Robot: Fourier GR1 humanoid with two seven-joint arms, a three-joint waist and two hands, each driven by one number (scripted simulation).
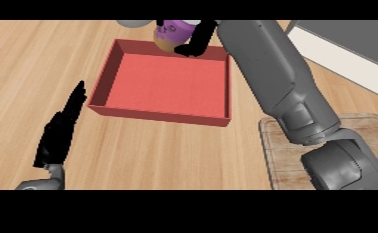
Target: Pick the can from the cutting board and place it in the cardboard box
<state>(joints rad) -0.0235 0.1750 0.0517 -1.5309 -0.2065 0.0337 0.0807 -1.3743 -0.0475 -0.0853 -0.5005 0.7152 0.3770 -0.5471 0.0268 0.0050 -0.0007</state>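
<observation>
Box (159, 82): red, rectangular, shallow, nothing inside.
Can (172, 33): purple label, gripped by right hand (198, 39) at far rim.
Left hand (63, 127): fingers straight.

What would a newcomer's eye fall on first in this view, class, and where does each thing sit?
The red box sits open at the centre of the wooden counter. At its far edge the right hand curls round a purple-labelled can. The left hand rests open at the lower left.
</observation>
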